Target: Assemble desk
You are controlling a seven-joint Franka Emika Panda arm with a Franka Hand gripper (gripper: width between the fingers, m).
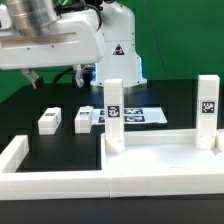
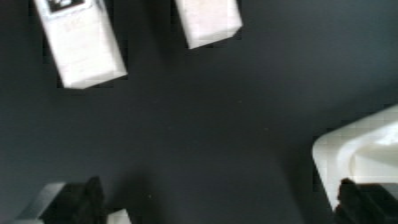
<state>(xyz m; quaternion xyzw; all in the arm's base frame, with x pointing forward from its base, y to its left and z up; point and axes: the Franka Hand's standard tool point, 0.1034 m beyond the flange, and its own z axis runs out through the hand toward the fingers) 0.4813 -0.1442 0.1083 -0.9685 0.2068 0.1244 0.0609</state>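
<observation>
**Exterior view.** Jaws at the exterior view's upper left, hanging above the dark desk (image 1: 60, 145), spread wide, nothing between them. Beneath and slightly forward of the jaws, flat on the desk: first loose leg (image 1: 48, 121) and second loose leg (image 1: 83, 119), side by side, near each other but apart, neither touched by the jaws. Toward the exterior view's right, in the foreground: tabletop panel (image 1: 160, 162) with raised rim, well apart from the jaws, set against the low border wall (image 1: 15, 158). Standing at the panel's far corners: one upright leg (image 1: 113, 115) and another upright leg (image 1: 207, 110), tags facing the camera. Flat on the desk behind the panel: marker board (image 1: 143, 116).

**Wrist view.** Dark fingertips (image 2: 71, 203) at opposite edges, only bare desk (image 2: 196, 130) between. Ahead of the jaws: first loose leg (image 2: 86, 45) and second loose leg (image 2: 208, 22). Off to one side, near one fingertip: rounded corner of the tabletop panel (image 2: 365, 150), contact not discernible.
</observation>
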